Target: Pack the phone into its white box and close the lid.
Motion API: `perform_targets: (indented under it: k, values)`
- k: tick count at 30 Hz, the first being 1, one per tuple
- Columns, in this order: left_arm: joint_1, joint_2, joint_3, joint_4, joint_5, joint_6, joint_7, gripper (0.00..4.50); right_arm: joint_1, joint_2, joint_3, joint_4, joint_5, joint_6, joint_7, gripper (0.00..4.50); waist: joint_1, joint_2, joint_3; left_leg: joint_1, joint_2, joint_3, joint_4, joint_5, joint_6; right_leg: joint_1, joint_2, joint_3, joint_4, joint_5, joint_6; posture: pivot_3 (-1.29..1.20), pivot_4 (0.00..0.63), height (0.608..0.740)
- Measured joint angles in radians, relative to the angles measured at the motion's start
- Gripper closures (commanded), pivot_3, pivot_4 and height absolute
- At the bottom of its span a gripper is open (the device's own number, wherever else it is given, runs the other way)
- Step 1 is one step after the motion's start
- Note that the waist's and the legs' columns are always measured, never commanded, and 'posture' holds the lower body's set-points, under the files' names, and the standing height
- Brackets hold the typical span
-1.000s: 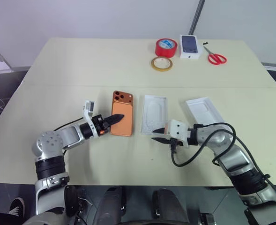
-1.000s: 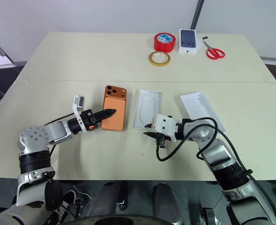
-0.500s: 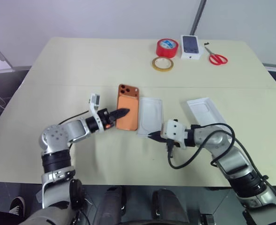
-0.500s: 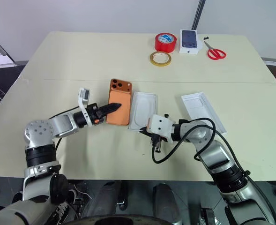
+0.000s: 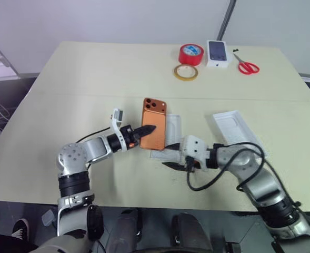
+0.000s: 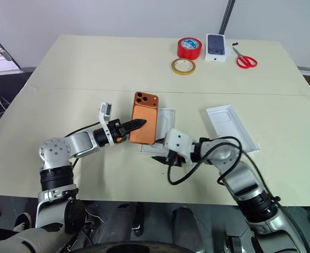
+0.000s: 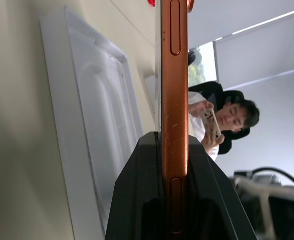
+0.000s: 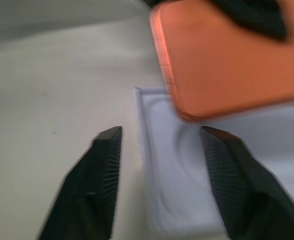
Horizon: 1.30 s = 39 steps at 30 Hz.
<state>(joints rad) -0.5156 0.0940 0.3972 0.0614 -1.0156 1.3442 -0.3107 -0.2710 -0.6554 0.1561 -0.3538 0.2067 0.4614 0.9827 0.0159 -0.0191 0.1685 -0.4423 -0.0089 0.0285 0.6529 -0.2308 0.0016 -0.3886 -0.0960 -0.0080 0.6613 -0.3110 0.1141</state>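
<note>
- Beige tabletop under the head views: the left tool clamps the phone by its near left edge and holds it partly over the open white box, apparently to carry it rightward; the box's lid lies well apart at right.
- Left wrist view: black fingers pinch the phone edge-on, a secure carrying grip.
- Right wrist view: the right tool stands apart, empty, straddling the box's corner, perhaps to steady it.
</note>
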Motion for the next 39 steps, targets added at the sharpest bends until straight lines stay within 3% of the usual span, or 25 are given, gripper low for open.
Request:
perform_targets:
  k: [4,8,29,35,39]
  values:
    - [0.012,-0.026,-0.031,-0.003,0.001,0.000,0.011,4.50,0.014,-0.044,-0.126,0.080,0.047,-0.034,0.018,2.13,-0.004,0.000,0.000,0.000,0.001,0.000,0.000,-0.002,0.003,0.000,0.001,0.000,0.000,0.000,0.000,0.00,0.150,0.728]
    - [0.013,-0.045,-0.080,-0.006,0.009,-0.012,0.014,4.50,0.010,-0.045,-0.173,0.170,0.050,-0.087,-0.001,2.13,-0.006,0.000,0.000,0.000,0.001,0.000,-0.001,0.000,0.000,-0.001,0.001,0.000,0.000,0.000,0.000,0.00,0.150,0.728]
    - [0.021,-0.037,-0.098,0.009,0.031,-0.072,0.036,4.50,0.009,-0.034,-0.145,0.230,0.012,-0.228,-0.033,2.13,-0.003,0.000,0.000,0.000,0.001,0.000,0.000,0.001,-0.001,0.000,0.003,0.000,0.001,0.000,0.000,0.00,0.150,0.728]
    - [0.027,-0.049,-0.097,-0.001,0.012,-0.067,0.043,1.70,0.009,-0.034,-0.137,0.245,-0.004,-0.251,-0.034,2.07,-0.003,0.000,0.000,0.001,0.001,0.000,0.000,0.001,-0.001,0.000,0.003,0.000,0.001,0.000,0.000,0.00,0.150,0.728]
    - [0.025,-0.046,-0.107,-0.020,0.010,-0.064,0.059,1.70,0.009,-0.031,-0.125,0.245,-0.007,-0.252,-0.036,2.07,-0.004,0.000,0.000,0.001,0.001,0.000,0.001,0.001,-0.001,0.000,0.003,0.000,0.001,0.000,0.000,0.00,0.150,0.728]
